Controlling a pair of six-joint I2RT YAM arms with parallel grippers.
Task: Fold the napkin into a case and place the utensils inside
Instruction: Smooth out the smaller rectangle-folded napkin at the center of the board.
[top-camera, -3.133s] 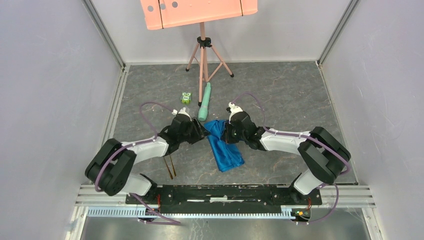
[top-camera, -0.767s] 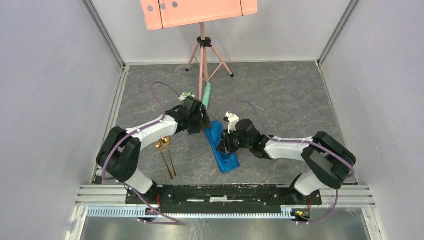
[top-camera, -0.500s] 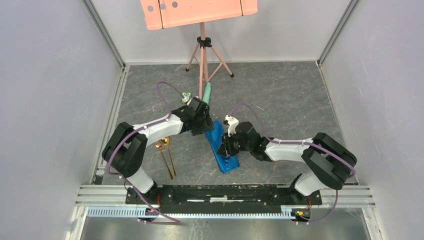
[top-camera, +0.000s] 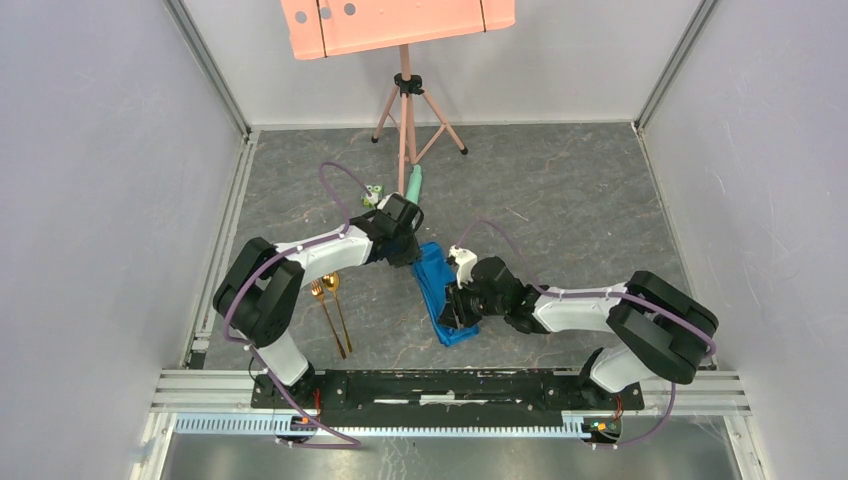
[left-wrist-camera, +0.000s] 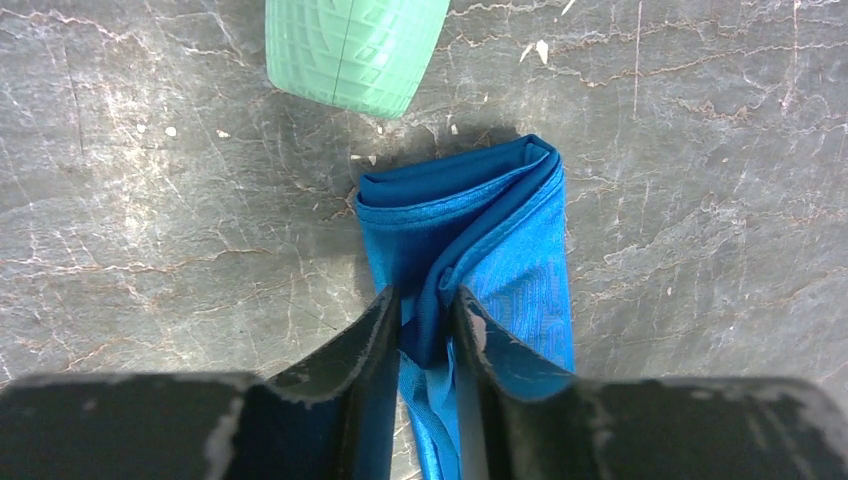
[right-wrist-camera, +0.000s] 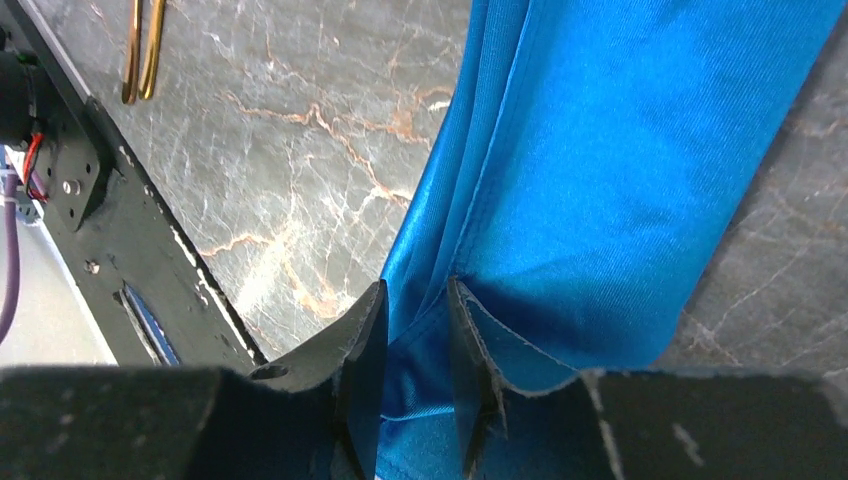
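The bright blue napkin (top-camera: 441, 292) lies folded into a narrow long strip on the grey marbled floor, between both arms. My left gripper (top-camera: 412, 256) is shut on its far end; in the left wrist view the fingers pinch a bunched fold of the napkin (left-wrist-camera: 500, 230). My right gripper (top-camera: 452, 305) is shut on the near part; in the right wrist view its fingers pinch the napkin (right-wrist-camera: 620, 160). The gold fork and spoon (top-camera: 331, 312) lie side by side left of the napkin, also at the top left of the right wrist view (right-wrist-camera: 142, 50).
A pale green tube (top-camera: 412, 186) lies just beyond the napkin's far end, close in the left wrist view (left-wrist-camera: 350, 50). A small green toy (top-camera: 373, 193) sits beside it. A pink tripod stand (top-camera: 405, 100) is at the back. The black base rail (right-wrist-camera: 110, 210) runs along the near edge.
The napkin went from a loose wider fold to a narrow strip. My left gripper turned and shifted a little at its far end, uncovering the heads of the utensils; my right gripper slid toward the near end.
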